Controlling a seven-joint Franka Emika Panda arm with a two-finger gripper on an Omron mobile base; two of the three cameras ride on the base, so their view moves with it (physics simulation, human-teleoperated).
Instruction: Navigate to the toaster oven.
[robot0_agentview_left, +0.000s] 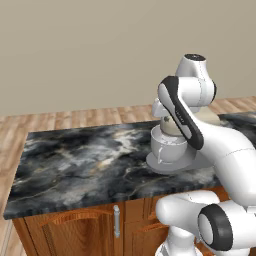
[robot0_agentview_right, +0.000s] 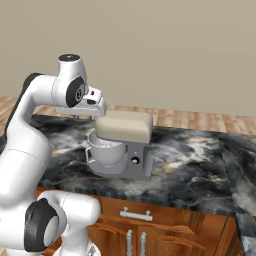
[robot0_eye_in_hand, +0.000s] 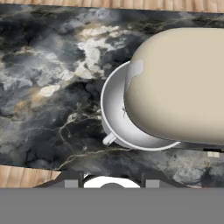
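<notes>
On the marble counter (robot0_agentview_right: 200, 165), beige-topped stand mixer (robot0_agentview_right: 124, 145) with silver bowl (robot0_eye_in_hand: 118, 118), arm above it, claw (robot0_agentview_right: 82, 116) state unclear.

Dark marble counter (robot0_agentview_left: 75, 160) w/ stand mixer (robot0_agentview_right: 123, 145) as sole obstacle: beige head overhangs silver bowl (robot0_eye_in_hand: 118, 127), directly below the hand. Bare stone lies to mixer's left in left base view and to its right (robot0_agentview_right: 200, 160) in right base view. Wood cabinet fronts (robot0_agentview_left: 75, 227) close off space under the counter edge.

No readable text, label, brand, number or sign appears on anything here.
</notes>
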